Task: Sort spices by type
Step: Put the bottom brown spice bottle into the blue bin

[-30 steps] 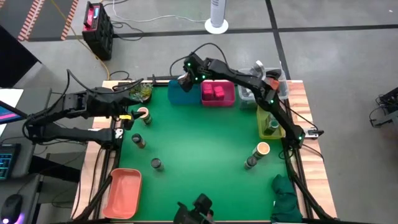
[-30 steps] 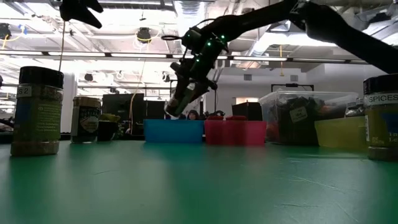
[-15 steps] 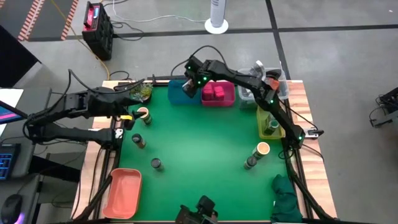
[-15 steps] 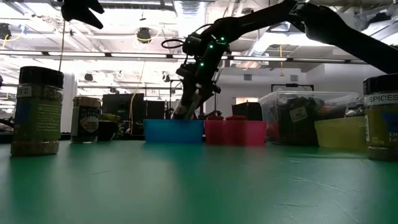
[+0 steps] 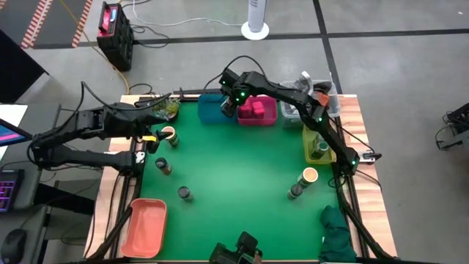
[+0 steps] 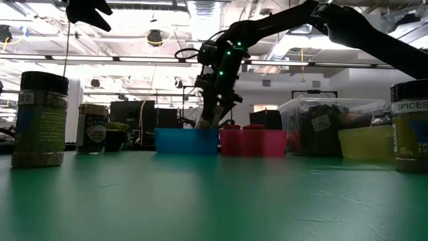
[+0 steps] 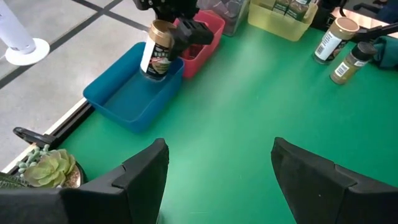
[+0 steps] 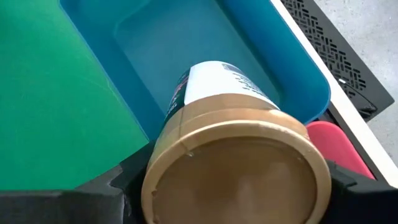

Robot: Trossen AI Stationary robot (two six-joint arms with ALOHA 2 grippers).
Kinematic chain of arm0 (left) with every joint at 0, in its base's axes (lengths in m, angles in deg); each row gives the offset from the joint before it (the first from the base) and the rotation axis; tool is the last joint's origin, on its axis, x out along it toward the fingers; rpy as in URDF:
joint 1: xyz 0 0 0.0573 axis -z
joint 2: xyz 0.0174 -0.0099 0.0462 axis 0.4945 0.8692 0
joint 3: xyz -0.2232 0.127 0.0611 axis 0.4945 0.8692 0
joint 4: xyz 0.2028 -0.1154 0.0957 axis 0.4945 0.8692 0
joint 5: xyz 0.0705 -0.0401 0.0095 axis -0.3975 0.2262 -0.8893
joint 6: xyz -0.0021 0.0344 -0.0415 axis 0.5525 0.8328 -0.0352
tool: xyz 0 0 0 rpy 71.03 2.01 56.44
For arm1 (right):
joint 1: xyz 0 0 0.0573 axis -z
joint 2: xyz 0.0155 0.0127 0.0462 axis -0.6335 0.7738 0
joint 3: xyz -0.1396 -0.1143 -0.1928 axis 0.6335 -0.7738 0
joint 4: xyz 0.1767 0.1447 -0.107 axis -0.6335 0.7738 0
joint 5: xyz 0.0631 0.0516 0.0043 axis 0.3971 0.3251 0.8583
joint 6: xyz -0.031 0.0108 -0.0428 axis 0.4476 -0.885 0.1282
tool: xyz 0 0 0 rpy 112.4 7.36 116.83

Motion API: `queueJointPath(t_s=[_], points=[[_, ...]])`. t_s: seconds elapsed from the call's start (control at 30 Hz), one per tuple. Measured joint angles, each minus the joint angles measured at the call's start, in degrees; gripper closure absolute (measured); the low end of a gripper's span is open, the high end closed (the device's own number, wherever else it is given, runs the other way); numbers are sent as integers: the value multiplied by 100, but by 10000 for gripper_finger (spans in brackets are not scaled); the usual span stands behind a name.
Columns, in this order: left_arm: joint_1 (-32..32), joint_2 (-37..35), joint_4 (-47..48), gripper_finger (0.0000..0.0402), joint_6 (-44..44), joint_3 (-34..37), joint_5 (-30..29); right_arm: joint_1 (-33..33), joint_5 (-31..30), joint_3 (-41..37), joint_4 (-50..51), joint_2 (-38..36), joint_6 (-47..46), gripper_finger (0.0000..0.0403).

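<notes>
Right end effector (image 5: 229, 108) pinching 1 tan-topped jar (image 7: 157, 48), held tilted at the blue bin (image 7: 132, 92) beside the pink bin (image 5: 256, 111), probably so that like jars collect in 1 compartment. Left end effector (image 7: 217, 171) waits spread and empty at the tabletop's (image 5: 234, 169) left edge. Other jars (image 5: 303, 182) stand loose on the tabletop, unsorted.

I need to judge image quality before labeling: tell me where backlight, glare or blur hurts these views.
Low view: bright ceiling lights backlight the right gripper into a silhouette; the near jars are soft. Right wrist view: the tan-lidded jar is blurred, filling the frame over the blue bin. High view: evenly lit.
</notes>
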Motion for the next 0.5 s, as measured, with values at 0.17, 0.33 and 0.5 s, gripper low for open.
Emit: queueJointPath(t_s=[0.17,0.33,0.5], points=[[0,0,3,132,-20,0,72,0,-2,0,78,0,106,101],[0,0,7,132,-36,0,126,2,-2,-2,173,0,310,101],[0,0,7,132,-48,0,140,-14,0,-2,175,0,341,100]])
